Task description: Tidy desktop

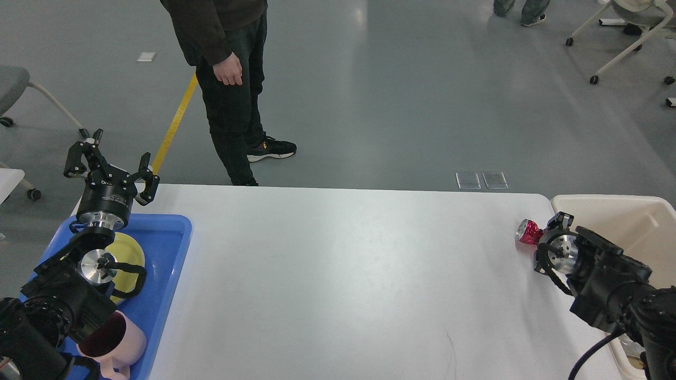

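The white desktop [343,279] fills the middle of the head view. A small crushed red can [527,232] with a silver end is at its far right edge, sticking out of the far end of my right gripper [546,232], which looks closed on it, just left of the cream bin. The gripper's fingers are dark and partly hidden. My left gripper [113,161] is open and empty, held high over the back left corner above the blue tray.
The blue tray [171,232] at the left holds a yellow plate [132,250] and a pink mug [113,338]. A cream bin [634,216] stands off the right edge. A person [227,79] stands behind the table. Wheeled chairs [628,31] stand far right.
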